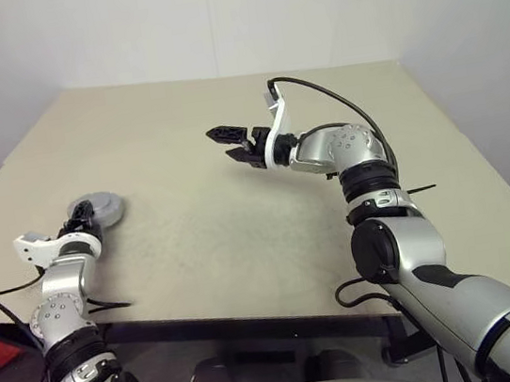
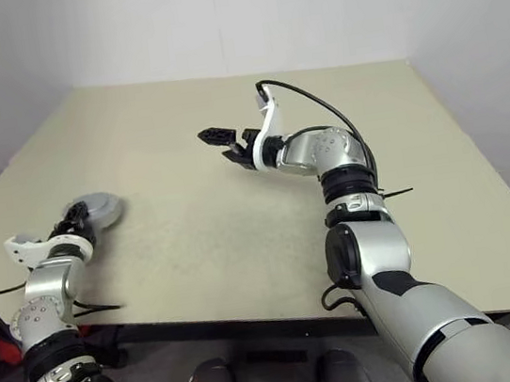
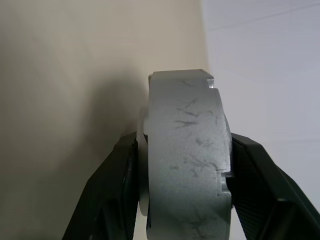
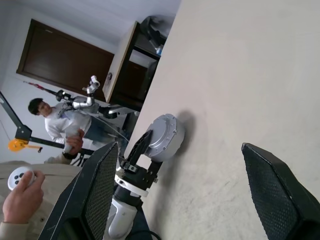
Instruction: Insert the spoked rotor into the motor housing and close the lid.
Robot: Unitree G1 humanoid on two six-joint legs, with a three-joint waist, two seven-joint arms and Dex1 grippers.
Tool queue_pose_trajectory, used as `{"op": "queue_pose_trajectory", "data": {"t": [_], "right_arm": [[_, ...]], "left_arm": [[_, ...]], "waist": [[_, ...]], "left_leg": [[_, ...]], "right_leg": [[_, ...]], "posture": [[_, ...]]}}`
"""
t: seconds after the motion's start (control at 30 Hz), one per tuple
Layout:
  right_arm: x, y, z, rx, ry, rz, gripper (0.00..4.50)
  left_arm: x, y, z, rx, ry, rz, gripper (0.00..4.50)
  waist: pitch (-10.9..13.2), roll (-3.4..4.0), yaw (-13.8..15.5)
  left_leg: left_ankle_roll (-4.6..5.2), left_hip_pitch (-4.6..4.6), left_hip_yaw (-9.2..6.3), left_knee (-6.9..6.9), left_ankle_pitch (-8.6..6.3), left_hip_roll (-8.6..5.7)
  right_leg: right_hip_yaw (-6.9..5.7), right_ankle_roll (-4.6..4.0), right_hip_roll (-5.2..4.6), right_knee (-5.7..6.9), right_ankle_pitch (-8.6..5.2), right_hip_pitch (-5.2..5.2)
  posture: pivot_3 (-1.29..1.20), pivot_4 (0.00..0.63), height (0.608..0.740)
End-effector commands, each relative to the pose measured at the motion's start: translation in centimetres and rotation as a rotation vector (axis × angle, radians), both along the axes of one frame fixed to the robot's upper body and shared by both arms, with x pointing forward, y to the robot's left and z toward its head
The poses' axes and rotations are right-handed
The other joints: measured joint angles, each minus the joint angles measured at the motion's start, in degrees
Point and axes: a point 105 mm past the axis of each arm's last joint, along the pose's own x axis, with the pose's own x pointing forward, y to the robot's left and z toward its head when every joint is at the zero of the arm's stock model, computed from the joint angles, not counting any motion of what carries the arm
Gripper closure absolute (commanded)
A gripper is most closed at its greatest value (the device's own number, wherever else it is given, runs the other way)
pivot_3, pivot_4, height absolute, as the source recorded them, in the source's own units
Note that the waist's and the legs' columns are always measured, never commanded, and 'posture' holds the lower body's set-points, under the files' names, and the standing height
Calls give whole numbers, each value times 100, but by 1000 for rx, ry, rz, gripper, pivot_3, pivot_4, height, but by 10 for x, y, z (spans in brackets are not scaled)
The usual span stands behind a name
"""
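One round grey metal piece sits at the far left of the worktop (image 1: 238,203), and the left fingers (image 3: 112,195) are clamped on it, one black finger flat against each face, so the disc lies roughly flat between them with its rim running out ahead of the fingertips. From the left wrist view it reads as a thick matte-grey body with notched edges and a thinner, paler layer against one face; I judge this to be the motor housing (image 1: 98,210) with the lid (image 3: 187,160) already on it, though the seam is too narrow to be sure, and the spoked rotor cannot be made out, so presumably it is inside. From the head views the piece rests low at the worktop's left edge, touching or just above the surface; which, I cannot tell. Further right, the right gripper (image 1: 232,143) hangs above the middle of the worktop, its fingers spread wide apart and holding nothing, pointing toward the left. The assembly lies well apart from those fingers, off beyond their tips; the left arm is plainly the nearer one. In the right wrist view a person sits beyond the worktop's edge holding a controller.
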Motion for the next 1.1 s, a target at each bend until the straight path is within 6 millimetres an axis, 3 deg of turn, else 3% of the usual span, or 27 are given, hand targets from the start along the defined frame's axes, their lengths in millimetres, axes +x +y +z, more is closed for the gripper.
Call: {"op": "queue_pose_trajectory", "data": {"t": [0.03,0.4,0.43,0.6,0.83,0.97,1.1], "right_arm": [[3,-1,13,14,-45,-12,38],[4,-1,8,4,-35,-20,38],[4,-1,8,4,-35,-20,0],[5,-1,6,-7,-34,-23,0],[9,-4,-2,-39,-24,-40,0],[9,-5,-3,-48,-31,-40,0],[10,-7,-6,-95,-72,-40,0]], "left_arm": [[2,5,14,10,-20,21,2307],[-10,-3,-6,6,83,-28,2307],[-12,-8,-10,5,108,-46,1629],[-28,-32,-28,-63,197,-108,234],[-59,-56,-47,-118,320,-209,234],[-66,-69,-53,-127,364,-274,234],[-54,-101,-33,-73,273,-450,234]], "waist": [[-1,-1,0],[-2,-3,-26],[-3,-3,-27],[-7,5,-24],[-35,48,-23],[-49,67,-25],[-61,84,11]], "left_leg": [[0,0,0,0,0,0],[0,5,1,0,0,-1],[0,4,1,0,0,-1],[2,5,2,-1,-2,-11],[8,14,4,-1,-5,-34],[11,27,4,-1,-7,-55],[14,32,6,-1,-9,-79]], "right_leg": [[0,0,0,0,0,0],[2,-1,0,2,0,6],[2,-1,0,2,0,6],[4,-2,-7,-1,-1,10],[11,1,-25,-1,-3,29],[13,38,-43,-1,-24,42],[11,48,-69,-1,-29,55]], "posture": [[0,0,740],[0,0,740],[0,0,740],[0,0,740],[0,0,740],[0,0,740],[0,0,740]]}}
